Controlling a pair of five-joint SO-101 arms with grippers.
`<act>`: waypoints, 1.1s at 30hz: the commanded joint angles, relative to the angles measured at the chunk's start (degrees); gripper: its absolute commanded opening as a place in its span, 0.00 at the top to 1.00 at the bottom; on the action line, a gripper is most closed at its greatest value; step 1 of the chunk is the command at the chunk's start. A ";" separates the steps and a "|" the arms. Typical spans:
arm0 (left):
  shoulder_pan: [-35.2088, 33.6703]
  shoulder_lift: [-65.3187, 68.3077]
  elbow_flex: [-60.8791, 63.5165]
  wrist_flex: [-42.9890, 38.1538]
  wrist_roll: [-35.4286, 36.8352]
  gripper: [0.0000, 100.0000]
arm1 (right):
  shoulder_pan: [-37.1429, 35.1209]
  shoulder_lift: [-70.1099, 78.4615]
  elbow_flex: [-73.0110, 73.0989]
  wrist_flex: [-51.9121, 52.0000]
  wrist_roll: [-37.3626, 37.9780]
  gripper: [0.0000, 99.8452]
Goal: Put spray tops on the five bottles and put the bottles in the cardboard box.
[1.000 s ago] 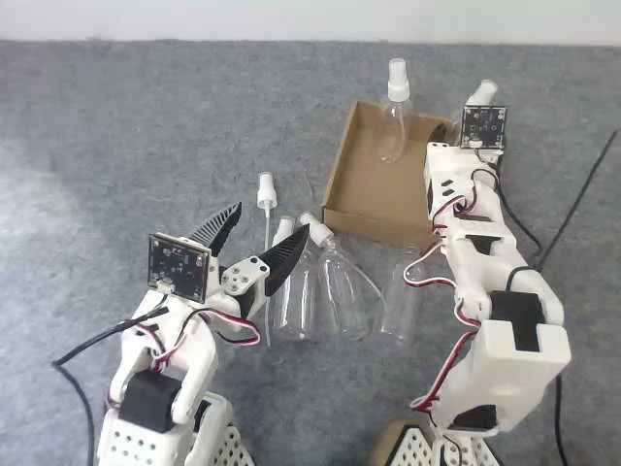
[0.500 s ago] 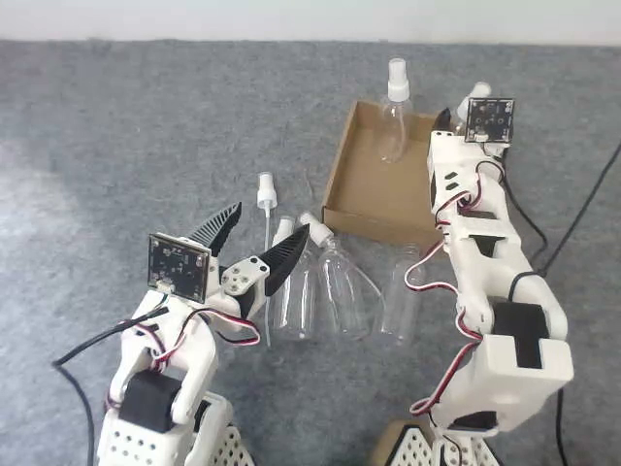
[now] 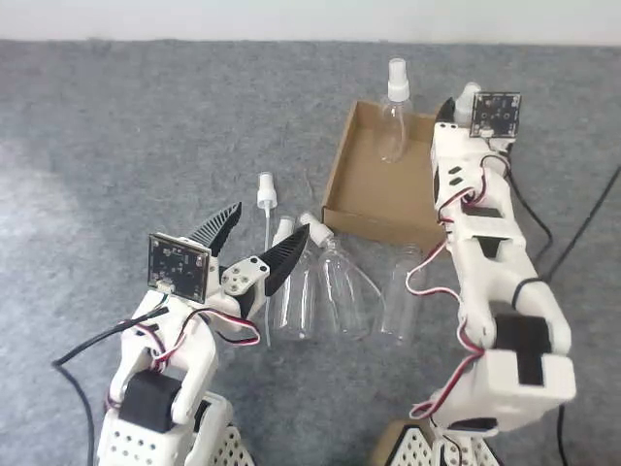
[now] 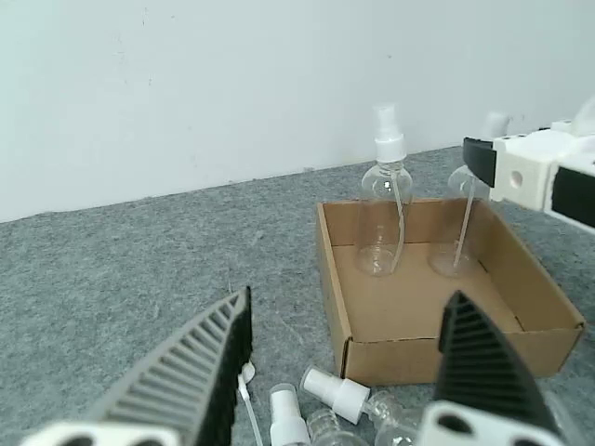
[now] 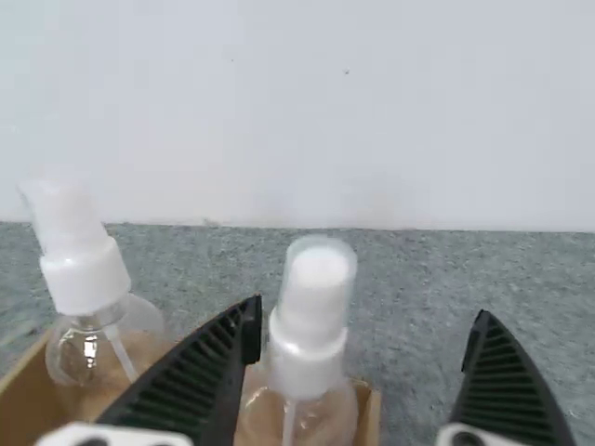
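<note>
Boxing step, seemingly: right pincer point(image 5: 367, 316) spread wide, empty, capped bottle point(image 5: 311, 307) between its jaws; left pincer point(image 3: 272, 218) likewise gaping, empty. Next: lift clear.

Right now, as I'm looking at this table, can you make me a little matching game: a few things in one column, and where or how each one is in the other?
Things:
1. loose top
2. capless bottle
3. box
4. left gripper

States:
A. open, by uncapped bottles lying down
B. lying on the carpet, on no bottle
C. lying just outside the box, neck bare
D. has standing bottles inside

Pairs: 1-B, 2-C, 3-D, 4-A
</note>
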 commanded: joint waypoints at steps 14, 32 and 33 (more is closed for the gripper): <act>0.18 -0.62 -0.31 -1.49 -0.35 0.70 | -1.19 -26.59 -4.22 23.16 0.62 0.70; -0.09 -0.62 -0.31 -1.49 -0.35 0.70 | -21.14 -51.56 -3.78 82.77 -5.10 0.70; 0.00 -0.62 -0.31 -1.49 -0.35 0.70 | -22.02 -50.95 -3.69 85.32 -7.65 0.70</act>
